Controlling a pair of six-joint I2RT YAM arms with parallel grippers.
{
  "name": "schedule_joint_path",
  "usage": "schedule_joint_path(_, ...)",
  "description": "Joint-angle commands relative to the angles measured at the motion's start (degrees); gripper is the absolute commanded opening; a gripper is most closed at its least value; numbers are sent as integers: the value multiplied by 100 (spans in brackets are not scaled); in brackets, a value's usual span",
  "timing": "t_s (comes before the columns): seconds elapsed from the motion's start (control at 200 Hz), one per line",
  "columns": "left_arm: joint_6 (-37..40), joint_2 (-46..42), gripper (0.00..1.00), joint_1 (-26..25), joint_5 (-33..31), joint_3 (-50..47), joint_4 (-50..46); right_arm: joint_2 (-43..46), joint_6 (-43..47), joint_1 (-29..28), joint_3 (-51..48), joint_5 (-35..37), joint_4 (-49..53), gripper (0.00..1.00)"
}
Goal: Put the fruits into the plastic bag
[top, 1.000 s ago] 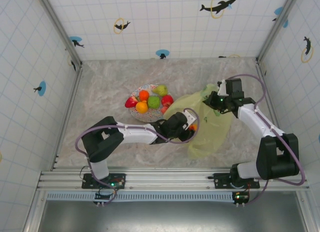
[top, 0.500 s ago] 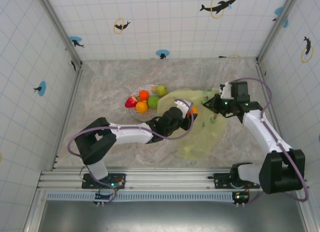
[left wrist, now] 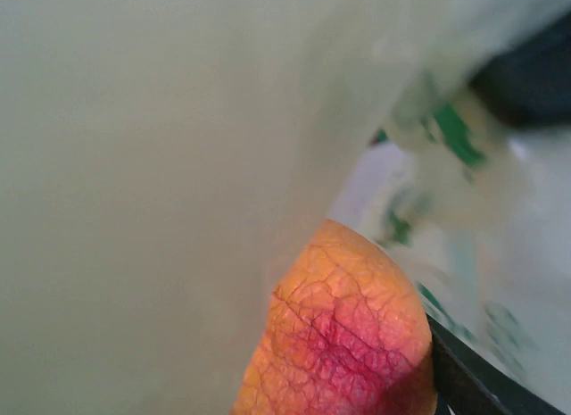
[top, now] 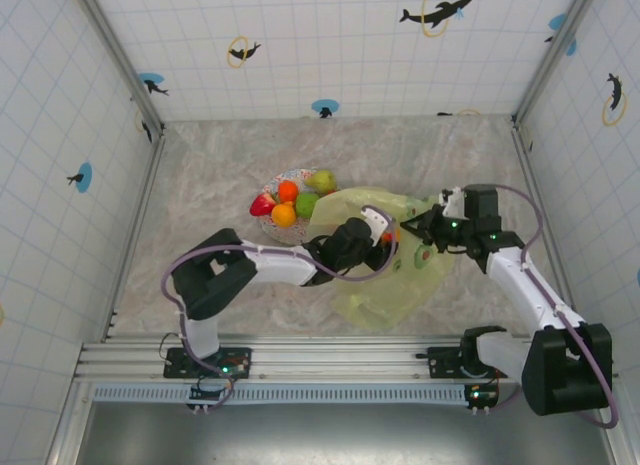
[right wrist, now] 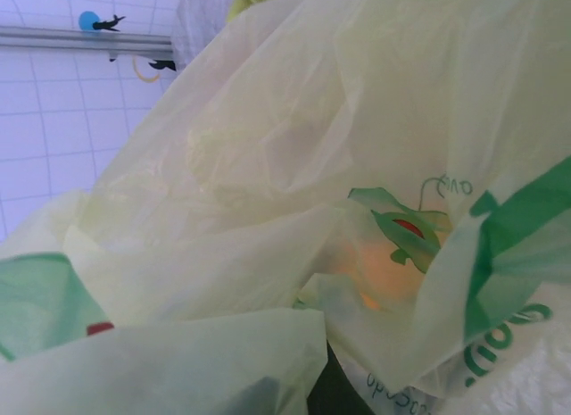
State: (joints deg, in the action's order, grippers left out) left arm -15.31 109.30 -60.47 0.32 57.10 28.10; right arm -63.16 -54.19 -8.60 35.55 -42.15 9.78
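Plastic bag (top: 385, 285): lies crumpled on the surface (top: 200, 185). It sits directly under and around the left gripper (top: 381, 231), and its far rim meets the right gripper (top: 425, 225). Long axis runs from the rim at the two grippers back toward the arm bases. The closed end trails nearest the bases, and the rim is lifted.

Contents: an orange-red fruit (top: 386, 236) sits at the left gripper's tip, within the bag's outline. In the left wrist view this fruit (left wrist: 343, 335) has pebbled skin and presses against the pale film of the bag (left wrist: 134, 165). One dark finger (left wrist: 473, 384) lies along its right side. The left gripper is closed onto the fruit, open only as wide as the fruit itself.

In the right wrist view the bag (right wrist: 268, 147) is draped across in folds with green print. An orange glow (right wrist: 384, 263) shows through the film (most likely the same fruit). The right gripper's fingers are buried in film. From above, the film is drawn up to them, so it reads as clamped on the rim.

Plate (top: 278, 179): just left of the left gripper, touching or overlapped by the bag's edge. It holds a red strawberry-like piece (top: 262, 204), two oranges (top: 288, 190) (top: 284, 215), a green apple (top: 307, 204) and a pear (top: 322, 180).
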Motion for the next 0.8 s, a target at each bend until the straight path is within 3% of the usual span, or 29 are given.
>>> schedule_joint_path(0.0,-244,314,60,-12,239,380,327,162,-670,22,-318,-301,-810,0)
schedule_joint_path(0.195,-464,506,69,-13,254,502,499,96,-668,145,-455,-353,-889,0)
schedule_joint_path(0.395,-412,37,75,13,166,184,210,-87,-237,349,-369,-293,-639,0)
schedule_joint_path(0.575,-299,-583,83,94,294,-67,-244,-501,927,360,115,124,295,0)
schedule_joint_path(0.796,-142,-1320,82,341,784,-257,-1131,-966,2369,299,749,958,1407,0)
